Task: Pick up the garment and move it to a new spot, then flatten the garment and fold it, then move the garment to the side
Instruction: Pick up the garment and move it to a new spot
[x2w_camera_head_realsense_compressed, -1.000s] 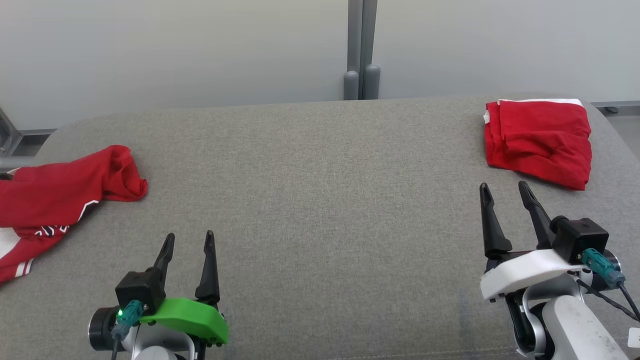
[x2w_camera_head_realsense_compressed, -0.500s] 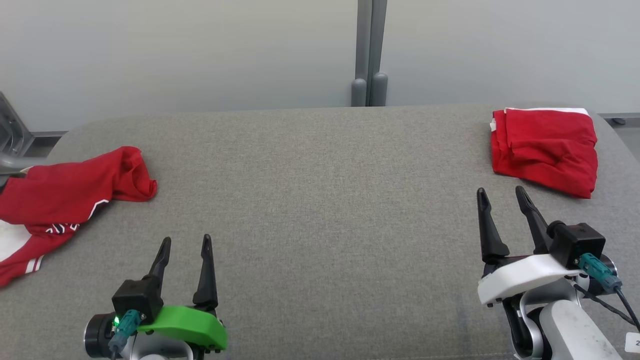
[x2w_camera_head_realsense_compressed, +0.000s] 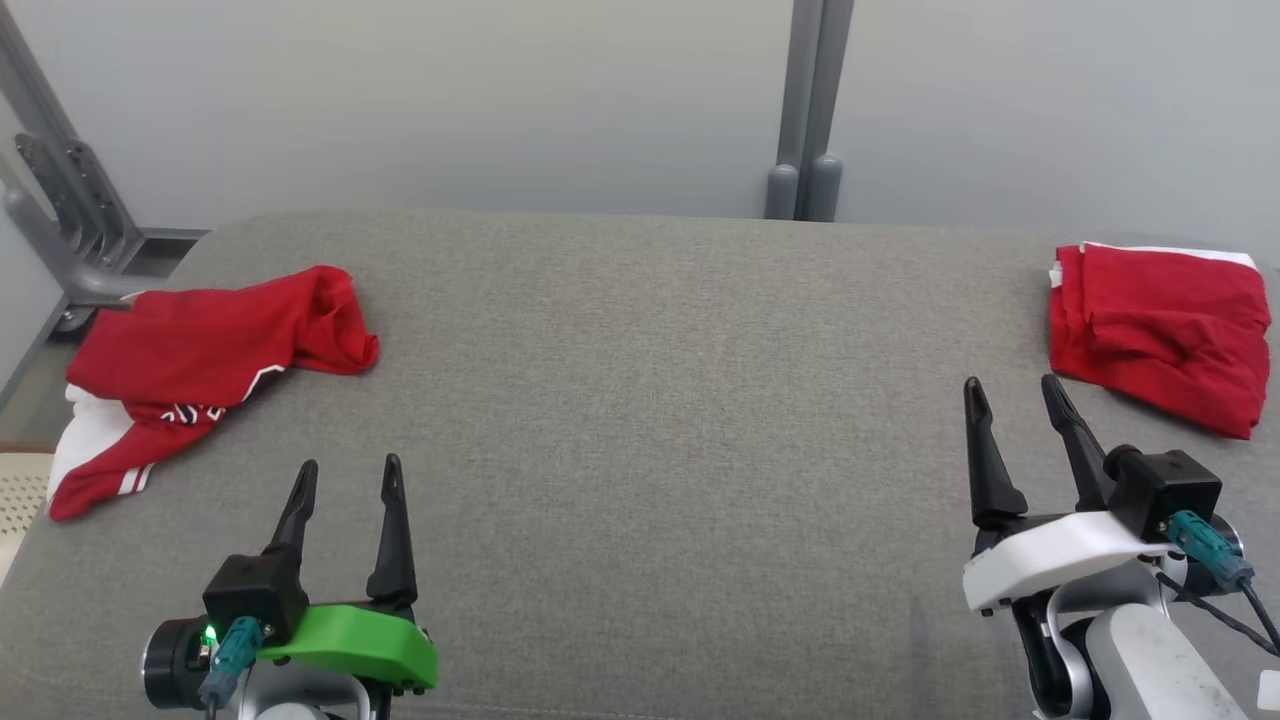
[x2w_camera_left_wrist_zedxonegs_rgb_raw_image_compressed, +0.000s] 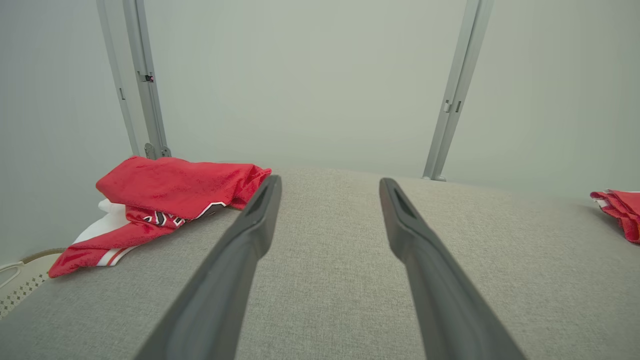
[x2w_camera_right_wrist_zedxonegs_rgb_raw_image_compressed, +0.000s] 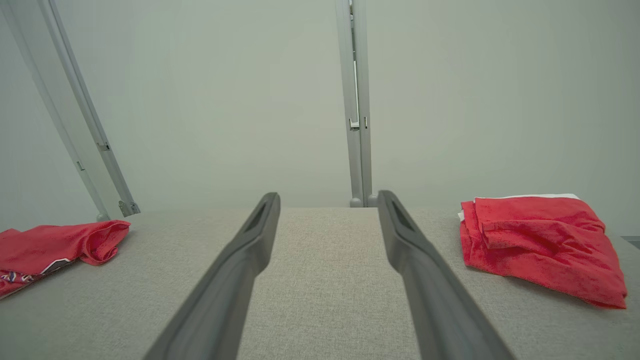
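Both my left claw (x2w_camera_head_realsense_compressed: 350, 463) and right claw (x2w_camera_head_realsense_compressed: 1011, 381) stand spread, empty, over the grey table (x2w_camera_head_realsense_compressed: 640, 400); at its left end lies the garment (x2w_camera_head_realsense_compressed: 200, 340), crumpled red, white-trimmed.

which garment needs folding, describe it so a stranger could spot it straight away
Start at the wide grey padded table and go to its left end, beside the grey metal frame. The rumpled red shirt lies there. Unlike the neatly folded red garment at the far right, it is bunched up, with white trim and lettering showing.
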